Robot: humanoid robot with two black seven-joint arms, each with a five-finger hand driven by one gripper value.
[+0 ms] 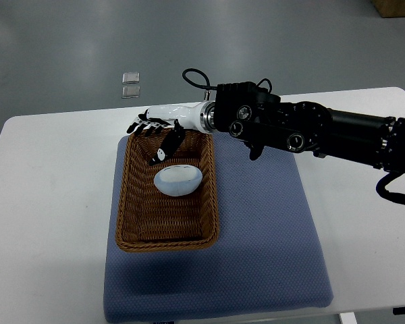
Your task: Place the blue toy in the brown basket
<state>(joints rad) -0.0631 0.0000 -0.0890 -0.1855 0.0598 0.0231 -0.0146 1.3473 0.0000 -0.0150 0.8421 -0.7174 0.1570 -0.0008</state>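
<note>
White table (47, 202), one blue mat (270, 229), one brown basket (131, 229) with one blue toy (179, 180), right hand (158, 128) fingers (167, 145) spread, empty.

Your table (47, 202) carries the mat (270, 236), and the basket (167, 233) sits on the mat's left part. In the basket lies the toy (179, 180), toward the far end. The right hand (163, 128) hangs over the basket's far rim (its arm comes in from your right). Behind the table, two tiles (131, 84) lie on the floor.
</note>
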